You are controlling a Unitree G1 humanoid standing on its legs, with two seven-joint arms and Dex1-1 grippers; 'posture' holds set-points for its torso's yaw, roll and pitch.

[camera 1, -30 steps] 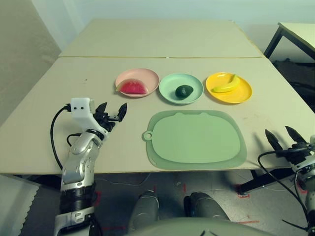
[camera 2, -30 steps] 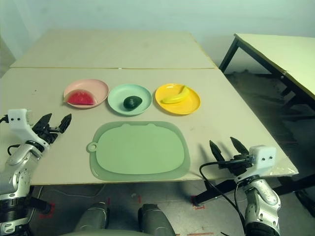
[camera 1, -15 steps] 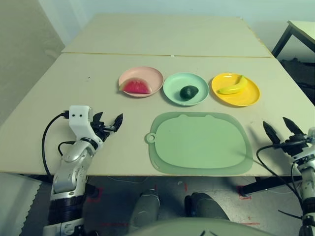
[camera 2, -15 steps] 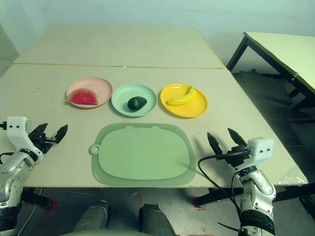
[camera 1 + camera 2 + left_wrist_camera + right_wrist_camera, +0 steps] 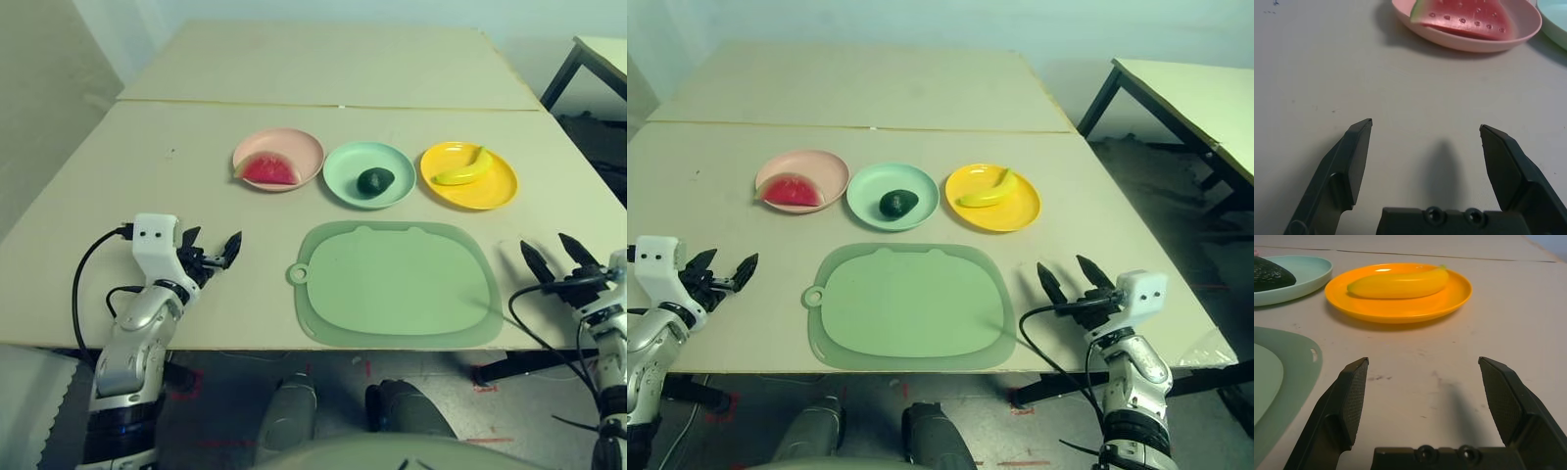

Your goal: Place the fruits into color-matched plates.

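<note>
The red watermelon wedge [image 5: 268,170] lies in the pink plate [image 5: 296,147]. In the mint green plate [image 5: 397,162] beside it sits the dark avocado [image 5: 374,180]. The yellow banana [image 5: 458,170] rests in the yellow plate [image 5: 492,190]. My left gripper [image 5: 210,254] is open and empty, low over the table near its front left, well short of the pink plate [image 5: 1528,27]. My right gripper [image 5: 1068,282] is open and empty near the front right edge, facing the yellow plate [image 5: 1400,308] and banana [image 5: 1398,283].
A large rounded green mat [image 5: 397,284] with a ring tab [image 5: 297,275] lies at the front middle between the two arms. A second table [image 5: 1195,98] stands to the right. The table's seam [image 5: 333,105] runs behind the plates.
The left gripper has come down a little closer to the table, and the right one has moved a little further in over it. The camera view has shifted a little. The fruits stay in their plates.
</note>
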